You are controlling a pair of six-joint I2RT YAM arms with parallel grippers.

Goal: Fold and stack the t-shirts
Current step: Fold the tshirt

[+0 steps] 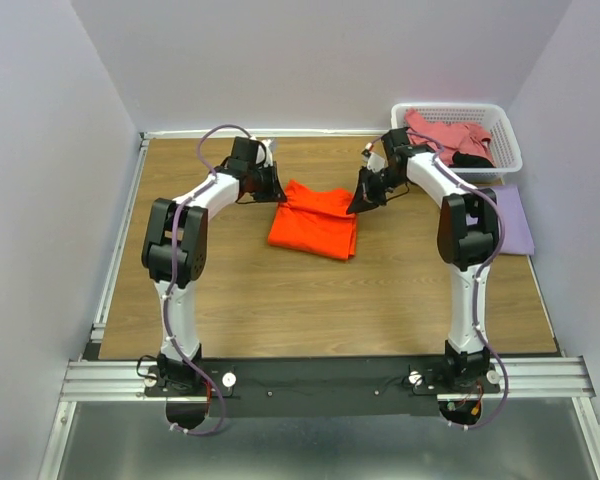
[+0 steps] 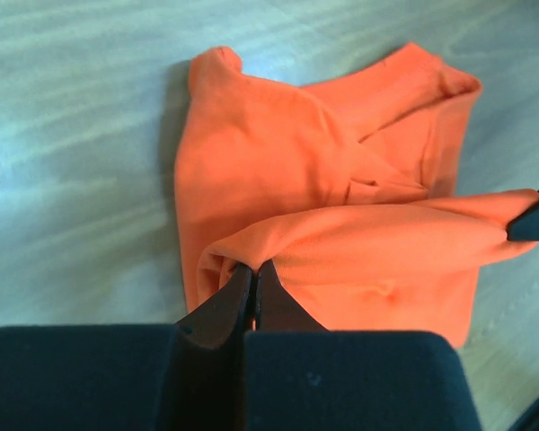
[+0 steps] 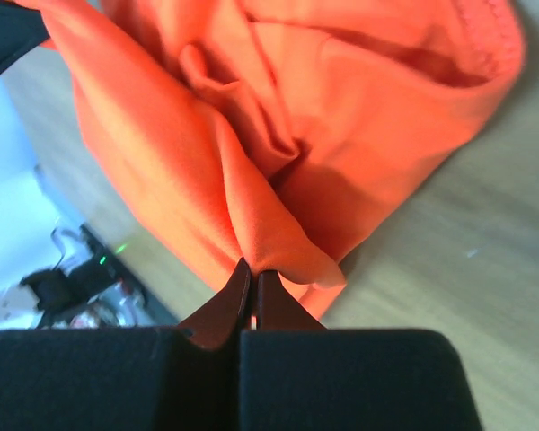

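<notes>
2 grippers pinching 1 orange t-shirt mid-table
The left gripper and right gripper are each clenched on a fold of the orange t-shirt, its far edge stretched between them over the wooden table. Farther right, the lavender t-shirt lies just before the white basket, which holds the pink t-shirt and black cloth.

The orange t-shirt is soft matt cloth, creased, with a stitched hem. The table has a smooth wood-grain top with a faint sheen. The basket is white plastic lattice. The pink t-shirt and lavender t-shirt look like matt cloth. The left gripper and right gripper have smooth, dark jaws. The front rail is dull grey metal.
</notes>
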